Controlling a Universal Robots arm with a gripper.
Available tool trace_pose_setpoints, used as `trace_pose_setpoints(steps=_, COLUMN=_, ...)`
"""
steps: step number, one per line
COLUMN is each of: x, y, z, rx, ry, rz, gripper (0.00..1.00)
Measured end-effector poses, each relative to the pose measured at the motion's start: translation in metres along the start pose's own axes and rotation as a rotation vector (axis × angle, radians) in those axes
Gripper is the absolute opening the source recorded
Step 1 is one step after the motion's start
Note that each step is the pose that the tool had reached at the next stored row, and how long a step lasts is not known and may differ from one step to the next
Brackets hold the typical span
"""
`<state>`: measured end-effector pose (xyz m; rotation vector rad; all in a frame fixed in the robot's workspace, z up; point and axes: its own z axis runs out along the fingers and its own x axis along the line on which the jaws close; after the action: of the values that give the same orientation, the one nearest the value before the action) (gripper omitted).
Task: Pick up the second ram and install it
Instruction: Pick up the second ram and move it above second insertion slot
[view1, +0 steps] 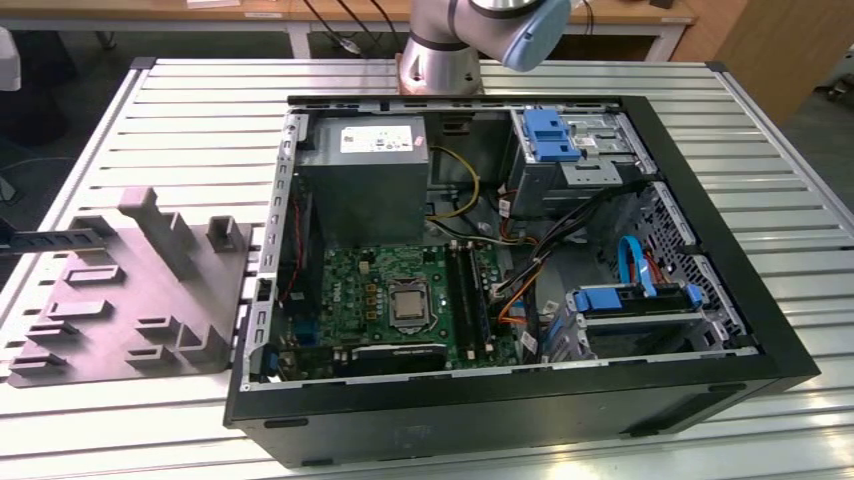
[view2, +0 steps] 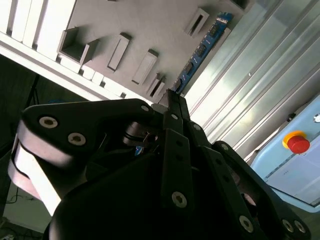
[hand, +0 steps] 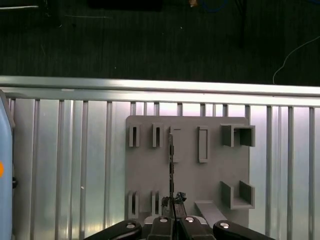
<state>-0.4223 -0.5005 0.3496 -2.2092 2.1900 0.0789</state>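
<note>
Black gripper (view2: 172, 98) pinched shut on end of second ram (view2: 200, 51), a thin blue chip-lined stick, mid grey plastic tray (hand: 215, 165). Likely light, stiff, fragile; hold by edges.

Hand (hand: 171, 201) clamped, facing dwn.

Slatted metal table (view1: 200, 120) | carries: grey tray (view1: 134, 290), open computer case (view1: 534, 400)

The arm (view1: 447, 50) is a silver-grey metal tube with ringed joints and a light blue end cap (view1: 534, 35). The gripper (view2: 172, 97) is a black linkage of flat bars and rounded housings. Round silver screws (view2: 179, 199) fasten the pivots.
</note>
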Motion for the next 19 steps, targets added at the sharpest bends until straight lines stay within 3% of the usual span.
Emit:
trace_pose_setpoints(steps=4, x=0.0001, y=-0.0097, z=-0.0002, rx=0.0, ry=-0.0008, rz=0.0, gripper=0.11)
trace_pose_setpoints(steps=7, x=-0.0001, y=-0.0115, z=-0.0017, rx=-0.0002, ry=-0.0014, rz=0.0, gripper=0.11)
trace_pose_setpoints(steps=19, x=-0.0026, y=-0.0113, z=-0.0471, rx=0.0001, ry=-0.0109, rz=0.0, gripper=0.11)
